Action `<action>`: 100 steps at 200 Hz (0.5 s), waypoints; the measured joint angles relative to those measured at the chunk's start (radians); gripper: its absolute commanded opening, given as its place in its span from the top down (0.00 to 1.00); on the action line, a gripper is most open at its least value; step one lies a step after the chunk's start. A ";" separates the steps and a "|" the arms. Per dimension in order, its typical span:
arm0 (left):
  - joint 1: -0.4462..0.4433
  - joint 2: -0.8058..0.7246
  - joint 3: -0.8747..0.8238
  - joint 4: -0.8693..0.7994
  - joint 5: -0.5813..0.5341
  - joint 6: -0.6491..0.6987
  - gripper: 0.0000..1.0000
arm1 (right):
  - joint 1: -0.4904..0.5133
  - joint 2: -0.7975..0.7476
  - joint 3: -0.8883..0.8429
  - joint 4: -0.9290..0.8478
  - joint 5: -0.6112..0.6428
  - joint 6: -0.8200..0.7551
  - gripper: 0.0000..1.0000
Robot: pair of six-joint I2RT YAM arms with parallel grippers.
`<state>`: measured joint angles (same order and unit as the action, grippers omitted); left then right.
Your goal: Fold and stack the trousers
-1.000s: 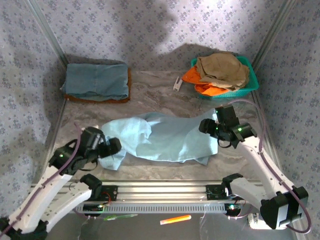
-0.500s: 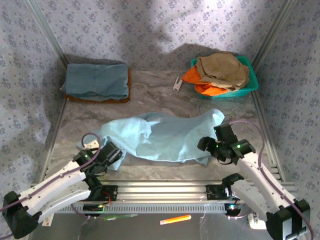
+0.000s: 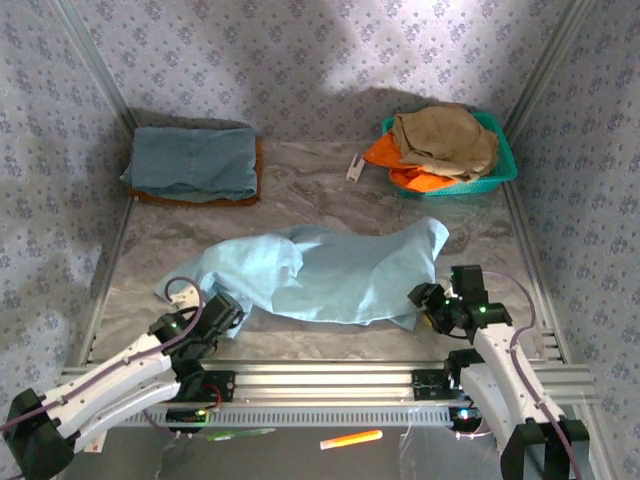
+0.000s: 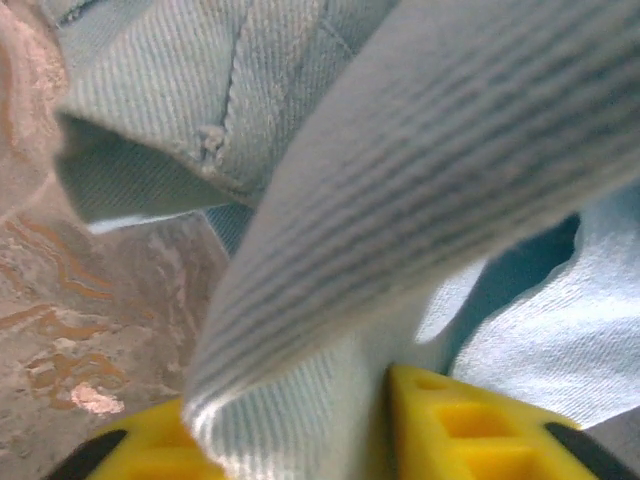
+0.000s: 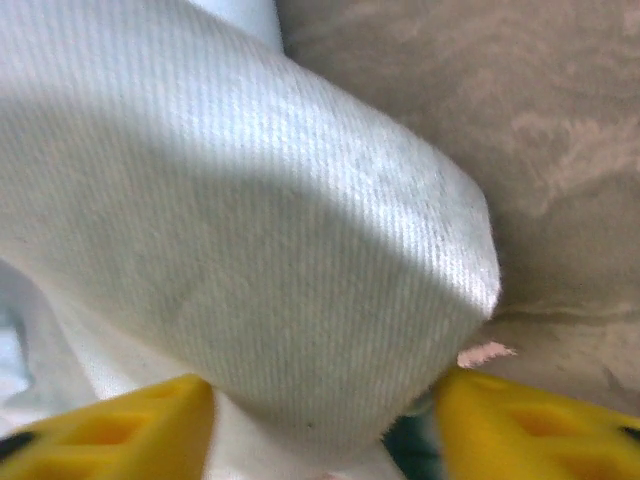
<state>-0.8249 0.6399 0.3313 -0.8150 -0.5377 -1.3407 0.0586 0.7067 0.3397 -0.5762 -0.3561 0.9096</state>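
**On the worktop (image 3: 300, 190): trousers mid-table, both grippers at their near edge**

Top view: the trousers (image 3: 330, 275) lie rumpled across the middle of the worktop, long axis left-right. The left gripper (image 3: 225, 312) is at the near-left end of the cloth, the right gripper (image 3: 425, 300) at the near-right corner. A folded blue-grey stack (image 3: 195, 162) sits far left, a teal basket (image 3: 508, 158) with tan and orange garments far right.

Left wrist: jaws closing on a fold of the trousers between the yellow fingers (image 4: 470, 430).

Right wrist: a thick trouser fold sits between the yellow pads (image 5: 120, 425). Jaws are part-spread, can't tell if they're clamping.
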 measured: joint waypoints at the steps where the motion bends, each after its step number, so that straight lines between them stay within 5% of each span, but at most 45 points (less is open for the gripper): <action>1: 0.000 -0.001 0.000 0.002 -0.001 -0.003 0.87 | -0.002 -0.001 0.000 0.000 0.000 -0.002 0.64; 16: 0.003 -0.014 0.000 0.023 -0.013 0.027 1.00 | -0.030 -0.016 0.000 0.006 -0.015 -0.005 0.82; 34: 0.010 -0.043 0.002 0.031 -0.029 0.060 1.00 | -0.055 -0.023 0.004 0.003 -0.029 -0.020 1.00; 100: 0.046 -0.069 0.340 -0.067 -0.057 0.298 1.00 | -0.063 -0.049 0.244 -0.152 -0.009 -0.120 1.00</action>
<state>-0.7788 0.5705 0.6712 -0.8822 -0.5945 -1.0428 -0.0044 0.6575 0.5835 -0.7284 -0.3649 0.7895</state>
